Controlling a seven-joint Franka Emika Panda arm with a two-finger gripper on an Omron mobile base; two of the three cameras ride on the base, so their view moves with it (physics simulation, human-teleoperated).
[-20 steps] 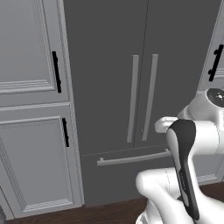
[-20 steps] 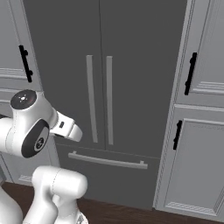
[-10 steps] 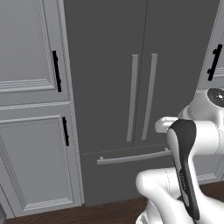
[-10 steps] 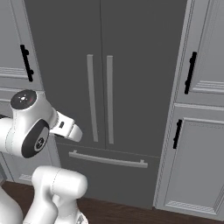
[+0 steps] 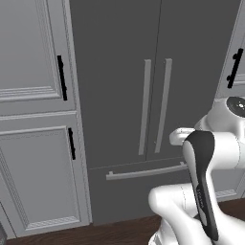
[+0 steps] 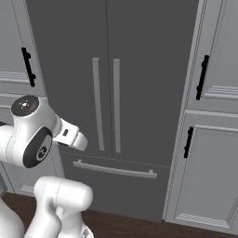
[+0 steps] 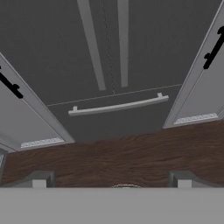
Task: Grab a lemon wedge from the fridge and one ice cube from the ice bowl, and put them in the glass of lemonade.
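Note:
The fridge point(image 5: 158, 52) is a tall dark grey appliance straight ahead, with both doors shut. Two long pale bar handles point(image 5: 154, 105) run down its middle, and a horizontal drawer handle point(image 5: 143, 171) sits below them. The same closed fridge point(image 6: 107, 46) faces me in the right base view. My gripper point(image 7: 111, 181) is open, with nothing between its fingertips point(image 7: 39, 179), and it points toward the lower drawer handle point(image 7: 118, 106) and the floor. The fridge stands well apart from the gripper. The lemon wedge, ice cube, ice bowl and glass of lemonade are out of view.
Light grey panelled cabinets with short black handles flank the fridge on the left point(image 5: 33, 72) and on the right point(image 6: 209, 162). Dark wood floor point(image 7: 113, 153) runs in front of the fridge. My folded white arm point(image 5: 210, 158) rises close before the lower drawer.

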